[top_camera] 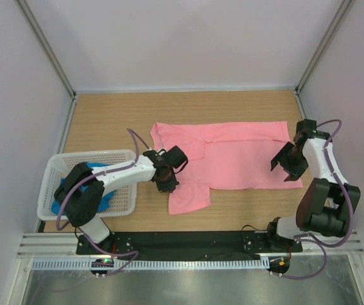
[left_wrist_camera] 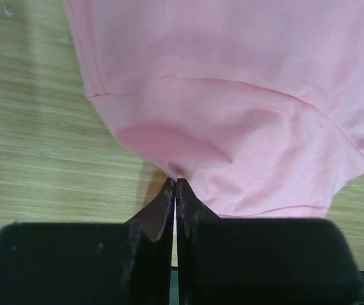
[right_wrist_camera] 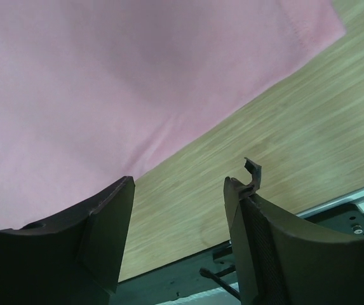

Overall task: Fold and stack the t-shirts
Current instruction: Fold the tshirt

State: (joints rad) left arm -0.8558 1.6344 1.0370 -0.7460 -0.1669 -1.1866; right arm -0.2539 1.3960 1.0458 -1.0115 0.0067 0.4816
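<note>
The salmon pink t-shirt (top_camera: 239,159) lies flat on the wooden counter (top_camera: 105,121), long axis left to right, straight hem rightward, one sleeve jutting toward the arms. The left fingers (left_wrist_camera: 162,213) are pinched tight on a puckered fold of its soft knit, a detail only the wrist view gives. The right fingers (right_wrist_camera: 105,222) gape wide and empty above the hem corner. Only the overhead view shows the blue t-shirt (top_camera: 105,198), crumpled in the white perforated basket (top_camera: 121,154).

No text, label, brand, number or sign can be read in any of the views. The pink t-shirt (top_camera: 245,155) is plain, and the white basket (top_camera: 93,154) has no writing that I can make out.
</note>
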